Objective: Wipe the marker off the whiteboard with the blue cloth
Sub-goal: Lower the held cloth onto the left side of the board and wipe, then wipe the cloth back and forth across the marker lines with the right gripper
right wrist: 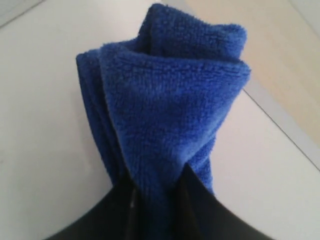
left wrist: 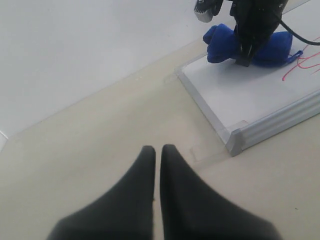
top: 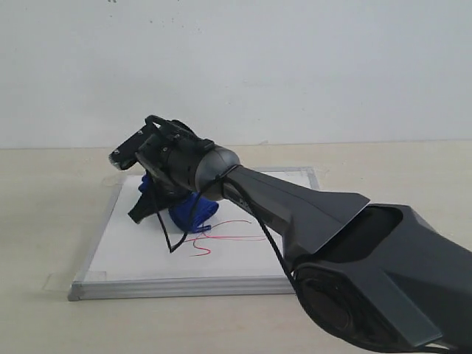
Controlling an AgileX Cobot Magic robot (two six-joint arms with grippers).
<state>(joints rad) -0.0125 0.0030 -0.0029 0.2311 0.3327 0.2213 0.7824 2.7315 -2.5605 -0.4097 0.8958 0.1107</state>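
Two grippers are counted. The right gripper (right wrist: 155, 186) is closed on the blue cloth (right wrist: 165, 100): a bunched fold of the cloth is pinched between both fingers, and the rest of it stands clear beyond the tips. In the exterior view the right gripper (top: 144, 212) is angled down over the far left part of the whiteboard (top: 133, 251), with the blue cloth (top: 193, 210) under it and lying on the white surface. One black cable (top: 167, 237) hangs in a loop from that arm.

One cloth, one whiteboard and one patch of marker (top: 225, 237) are counted. The marker is made up of thin red lines. It lies just beside the cloth, on the side towards the arm's base and a little nearer the board's front edge. Whether cloth and lines touch cannot be told. The same lines (left wrist: 300, 65) are seen past the end of the cloth (left wrist: 222, 42) in the left wrist view.

The left gripper (left wrist: 156, 150) is held off the board over the bare desk (left wrist: 100, 135), well apart from the cloth. Its fingers are drawn together to a thin slit and nothing is held. One clear tape tab (top: 55, 281) is noted at the board's near left corner.
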